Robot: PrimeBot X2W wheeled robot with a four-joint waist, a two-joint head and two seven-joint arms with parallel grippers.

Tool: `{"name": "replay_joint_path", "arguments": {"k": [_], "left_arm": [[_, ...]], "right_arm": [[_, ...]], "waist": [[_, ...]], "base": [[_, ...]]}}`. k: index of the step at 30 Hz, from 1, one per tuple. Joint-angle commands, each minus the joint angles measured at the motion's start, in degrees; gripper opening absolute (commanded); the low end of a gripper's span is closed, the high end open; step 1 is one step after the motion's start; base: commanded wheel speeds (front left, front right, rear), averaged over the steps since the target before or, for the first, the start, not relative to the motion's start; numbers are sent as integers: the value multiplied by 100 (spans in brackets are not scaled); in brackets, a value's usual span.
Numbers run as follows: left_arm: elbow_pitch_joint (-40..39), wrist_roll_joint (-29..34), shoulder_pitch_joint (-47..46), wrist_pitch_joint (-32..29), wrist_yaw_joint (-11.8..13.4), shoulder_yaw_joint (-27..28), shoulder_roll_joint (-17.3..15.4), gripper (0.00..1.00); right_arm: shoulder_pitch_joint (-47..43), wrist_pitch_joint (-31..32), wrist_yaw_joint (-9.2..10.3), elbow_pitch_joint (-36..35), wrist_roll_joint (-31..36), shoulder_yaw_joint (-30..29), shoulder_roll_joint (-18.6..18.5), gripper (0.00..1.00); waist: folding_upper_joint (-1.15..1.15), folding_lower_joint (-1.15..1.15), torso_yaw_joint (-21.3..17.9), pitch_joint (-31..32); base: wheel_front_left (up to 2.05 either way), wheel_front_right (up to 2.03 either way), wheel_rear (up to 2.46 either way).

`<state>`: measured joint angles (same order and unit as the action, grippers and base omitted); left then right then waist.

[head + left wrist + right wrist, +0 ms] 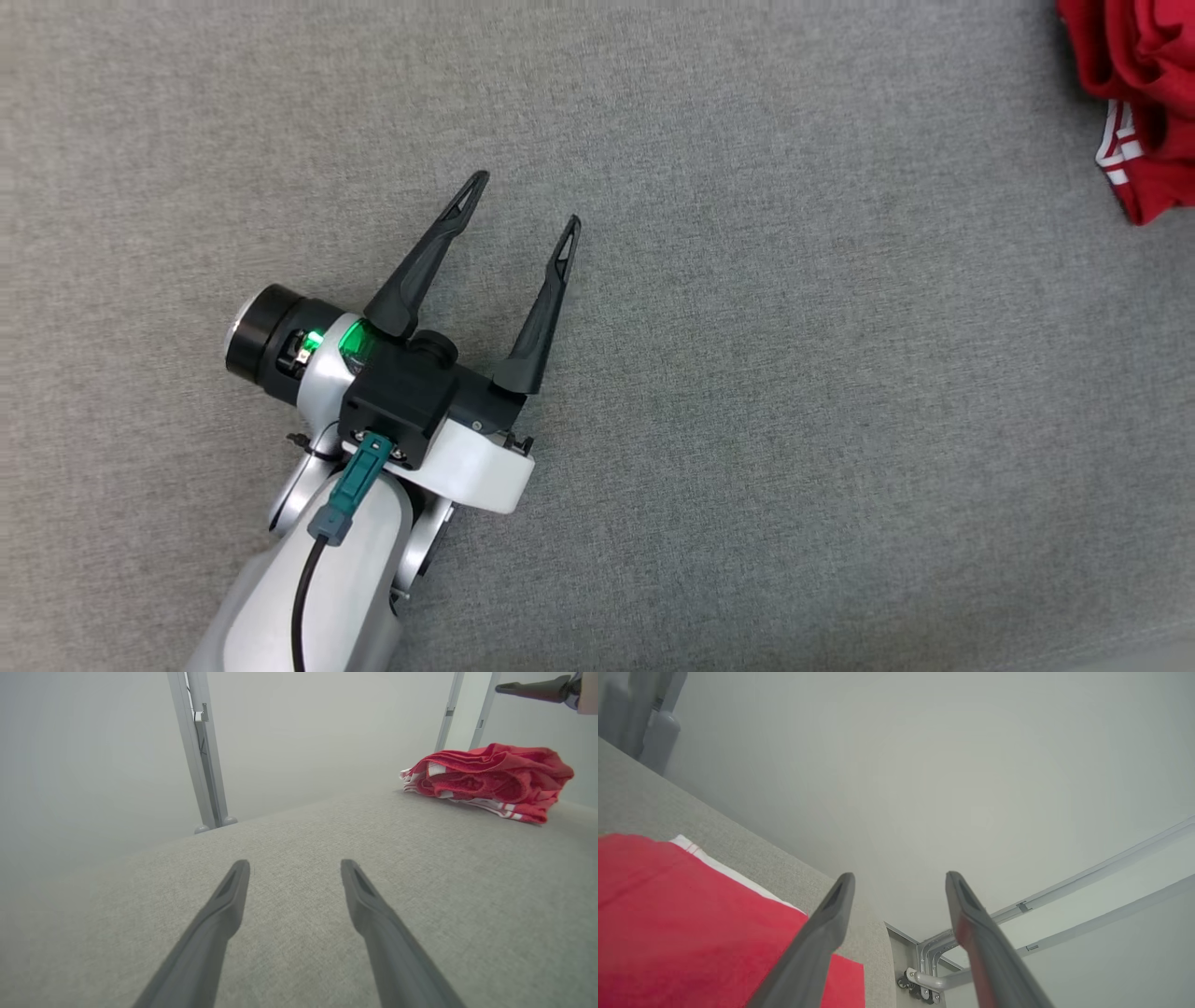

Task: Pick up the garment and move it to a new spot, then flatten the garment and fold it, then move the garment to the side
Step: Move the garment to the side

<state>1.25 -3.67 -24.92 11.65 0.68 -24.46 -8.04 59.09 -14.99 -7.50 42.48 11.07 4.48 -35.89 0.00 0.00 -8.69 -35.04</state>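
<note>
Grey woven cloth over the whole table, bare and flat across nearly all of the head view. Red garment folded in the far right corner of that view, cut off by the frame, white stripes along one hem. A soft, uneven folded stack rather than a crisp one, long axis running roughly left to right as seen from the left wrist. Well apart from the left gripper: up and to the right of it, with nothing but open cloth between. Left gripper low over the bare table, fingers spread wide, holding nothing, pointed up the view and slightly right. Right gripper much the nearer of the two: hanging just above the garment, fingers apart, nothing between them, tips aimed out past the table's edge toward a pale wall and metal rails. Garment close to that edge on the right, so little room on that side; plenty toward the middle and left. By the look of it, set at the side and folded, though a little unevenly. Any further tidying better suited to the right arm, drawing inward and away from the edge.
</note>
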Motion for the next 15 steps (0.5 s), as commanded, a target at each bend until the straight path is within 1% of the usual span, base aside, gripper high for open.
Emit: {"name": "replay_joint_path", "arguments": {"k": [1,5,8,9,15], "left_arm": [[36,-69,81,40,48,16,6,100],[107,-134,194,92,136,40,41,100],[187,-229,318,129,216,77,79,100],[187,-229,318,129,216,77,79,100],[355,-585,656,201,412,259,219,100]], "right_arm": [[-131,-27,3,-214,75,-38,237,100],[-368,-27,3,-710,175,201,678,100],[-610,-27,3,-989,35,428,1028,100],[-610,-27,3,-989,35,428,1028,100],[-1197,-27,2,-1398,-479,858,1635,100]], "waist": [[0,0,44,177],[0,0,123,449],[0,0,214,697],[0,0,214,697],[0,0,447,1249]], "base": [[0,0,0],[0,0,0],[0,0,0],[0,0,0],[0,0,0]]}}
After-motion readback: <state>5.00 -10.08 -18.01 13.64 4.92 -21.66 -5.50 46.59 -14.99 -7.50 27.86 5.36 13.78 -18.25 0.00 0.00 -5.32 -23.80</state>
